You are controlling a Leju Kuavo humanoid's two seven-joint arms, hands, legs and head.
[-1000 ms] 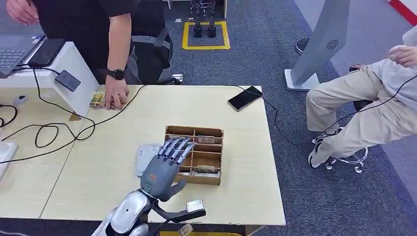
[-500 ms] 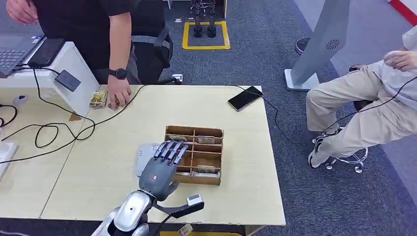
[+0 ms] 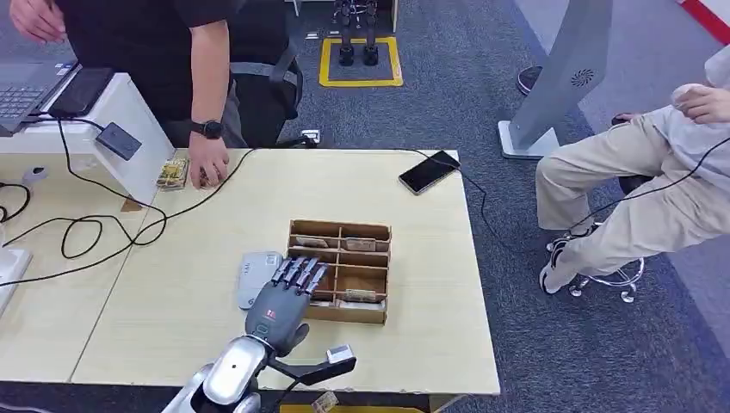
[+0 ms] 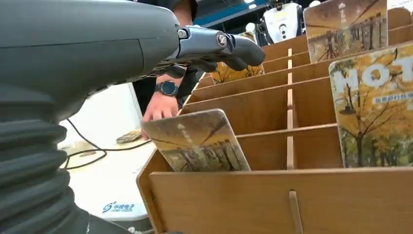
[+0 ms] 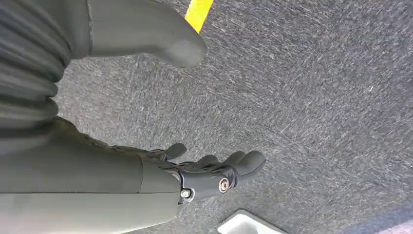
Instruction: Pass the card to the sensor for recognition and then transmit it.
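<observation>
**Left hand poised at the card box**

The left hand (image 3: 280,303) hovers over the near left corner of the wooden box (image 3: 340,271), fingers (image 3: 297,274) extended and slightly apart, holding nothing. A card (image 4: 197,141) leans in the nearest left compartment, just below the fingertips and not touched; other cards (image 4: 372,117) stand in neighbouring compartments. The grey sensor (image 3: 256,277) lies flat on the table (image 3: 189,284), touching the box's left side, partly under the hand. The right hand (image 5: 204,173) hangs over grey carpet (image 5: 316,107), fingers loosely extended and empty. At the table's far edge a person's hand (image 3: 207,163) rests beside a small stack of cards (image 3: 172,174); a phone (image 3: 429,171) lies far right. A seated person (image 3: 654,189) is to the right.
</observation>
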